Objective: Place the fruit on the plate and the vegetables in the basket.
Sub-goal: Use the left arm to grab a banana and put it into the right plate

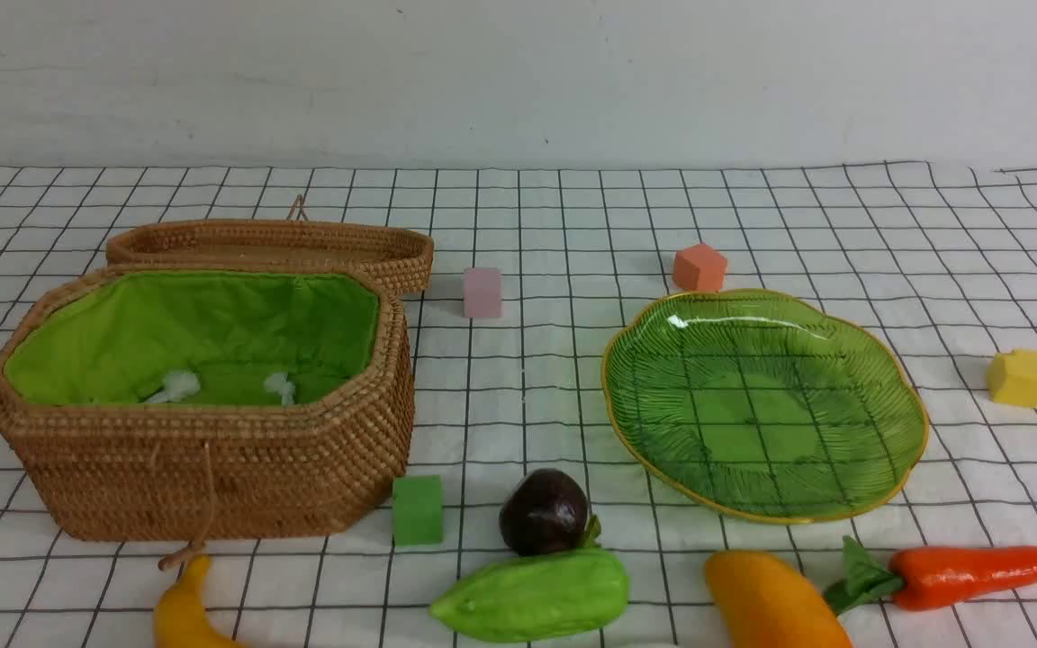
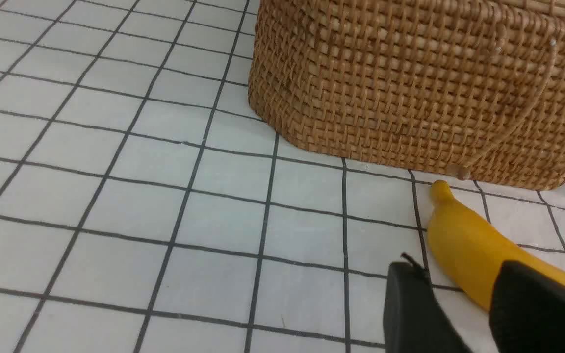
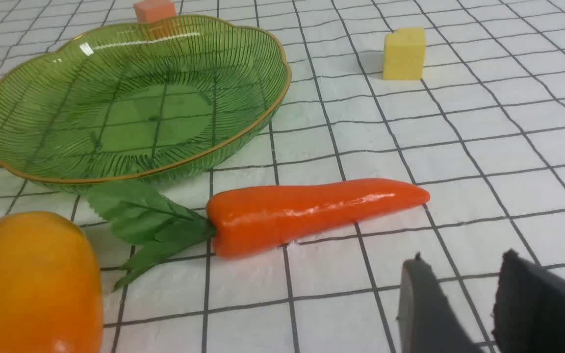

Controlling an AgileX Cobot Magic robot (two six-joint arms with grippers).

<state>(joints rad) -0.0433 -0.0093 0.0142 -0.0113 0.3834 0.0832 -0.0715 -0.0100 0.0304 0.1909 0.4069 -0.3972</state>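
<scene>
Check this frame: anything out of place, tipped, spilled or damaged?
Nothing spilled, tipped or damaged. The basket stands upright and open, its lid lying flat behind it. The plate sits flat and empty. Only oddity: two small white tufts on the basket's green lining; can't tell what they are.

The front view looks from the near edge of the bench (image 1: pixel 518 387) toward the back wall (image 1: pixel 518 72), taking in the whole spread. The left wrist view sits low and close, facing the basket (image 2: pixel 410 88) and banana (image 2: pixel 464 245). The right wrist view, equally low, faces the plate (image 3: pixel 165 108) and carrot (image 3: pixel 312 211). The front view shares all four.
</scene>
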